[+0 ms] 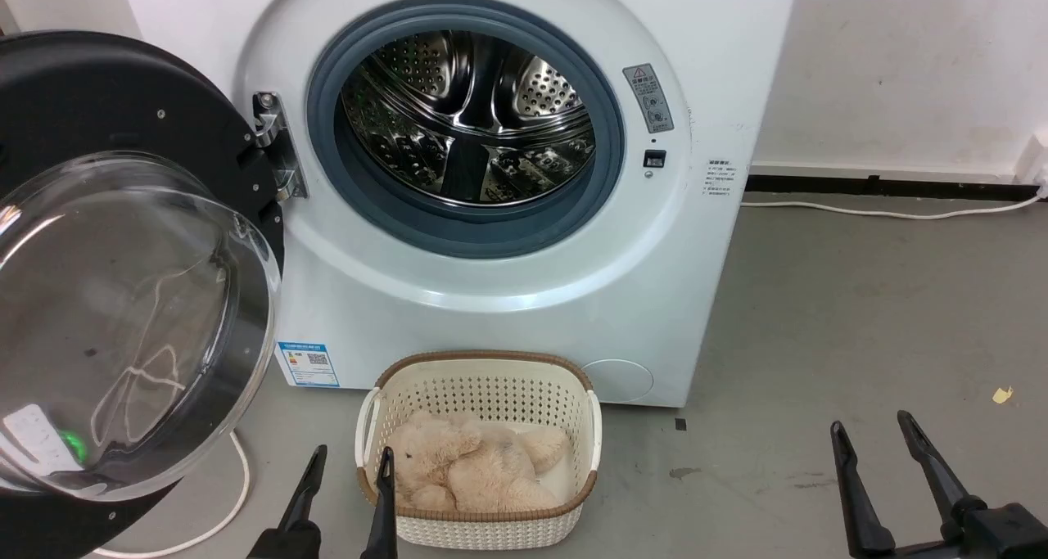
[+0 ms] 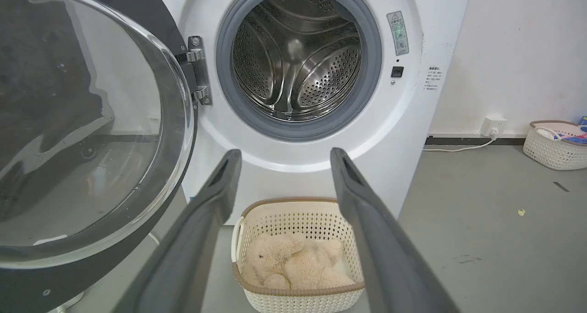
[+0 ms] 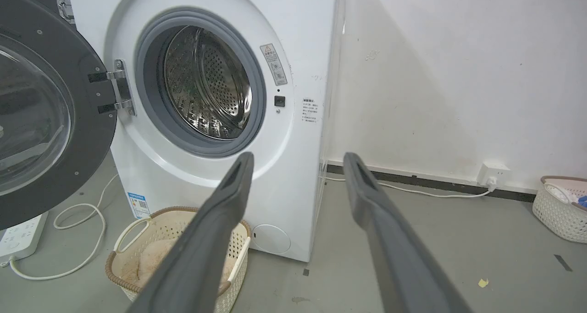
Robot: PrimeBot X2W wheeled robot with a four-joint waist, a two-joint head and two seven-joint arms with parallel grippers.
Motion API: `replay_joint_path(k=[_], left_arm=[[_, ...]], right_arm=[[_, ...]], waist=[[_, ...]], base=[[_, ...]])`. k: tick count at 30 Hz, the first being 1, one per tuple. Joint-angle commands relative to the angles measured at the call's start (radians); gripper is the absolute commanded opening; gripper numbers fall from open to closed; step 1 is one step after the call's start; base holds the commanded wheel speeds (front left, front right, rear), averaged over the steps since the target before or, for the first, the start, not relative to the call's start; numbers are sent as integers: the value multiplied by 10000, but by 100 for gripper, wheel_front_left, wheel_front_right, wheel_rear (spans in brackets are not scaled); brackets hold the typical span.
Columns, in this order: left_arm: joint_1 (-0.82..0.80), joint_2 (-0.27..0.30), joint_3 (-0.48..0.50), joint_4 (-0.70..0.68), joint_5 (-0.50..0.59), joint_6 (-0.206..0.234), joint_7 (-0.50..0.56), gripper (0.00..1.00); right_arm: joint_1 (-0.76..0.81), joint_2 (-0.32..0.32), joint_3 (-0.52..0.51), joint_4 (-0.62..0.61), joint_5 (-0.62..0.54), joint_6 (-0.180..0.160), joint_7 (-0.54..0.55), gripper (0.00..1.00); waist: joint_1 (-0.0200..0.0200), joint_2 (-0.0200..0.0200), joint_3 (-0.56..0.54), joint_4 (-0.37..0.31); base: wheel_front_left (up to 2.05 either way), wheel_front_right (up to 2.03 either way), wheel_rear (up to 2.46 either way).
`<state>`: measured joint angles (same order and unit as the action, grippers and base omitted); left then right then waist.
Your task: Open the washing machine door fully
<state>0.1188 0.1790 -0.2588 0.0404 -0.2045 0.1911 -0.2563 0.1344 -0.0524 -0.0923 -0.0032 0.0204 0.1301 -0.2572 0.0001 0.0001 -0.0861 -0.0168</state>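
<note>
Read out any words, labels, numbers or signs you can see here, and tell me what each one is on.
Nothing reads as words; all print is too small or blurred.
Grey sticker on the washer, upper right: warning triangle, text unreadable.
White label, right edge of front: unreadable.
Blue label, lower left: QR-style square, text unreadable.

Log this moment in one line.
door open wide | drum looks empty | left tool open, holding nothing | right tool open, holding nothing | bear in basket

White washing machine (image 1: 508, 313); black-rimmed washing machine door (image 1: 98, 92); cream perforated basket (image 1: 491, 395); beige plush toy (image 1: 467, 465).
</note>
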Motion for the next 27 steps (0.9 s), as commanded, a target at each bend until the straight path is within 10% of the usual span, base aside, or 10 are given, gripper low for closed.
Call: replay_joint_path(k=[1, 4, 5, 27], left_arm=[[-103, 15, 2, -18, 2, 36, -54, 100], [-101, 14, 18, -52, -19, 24, -55, 100], [-4, -29, 63, -83, -16, 1, 3, 0], [-168, -215, 436, -115, 282, -274, 380, 0]], right_arm=[[-28, 22, 11, 22, 87, 6, -32, 100], [-38, 22, 44, 30, 95, 6, -34, 100], [-3, 0, 43, 10, 2, 0, 3, 0], [-192, 2, 166, 9, -44, -1, 370, 0]], waist=[[-1, -1, -3, -7], [-1, -1, -14, -26], [0, -1, -10, -32], [0, -1, 115, -5]], base=[[0, 0, 0], [0, 0, 0], [0, 0, 0], [0, 0, 0]])
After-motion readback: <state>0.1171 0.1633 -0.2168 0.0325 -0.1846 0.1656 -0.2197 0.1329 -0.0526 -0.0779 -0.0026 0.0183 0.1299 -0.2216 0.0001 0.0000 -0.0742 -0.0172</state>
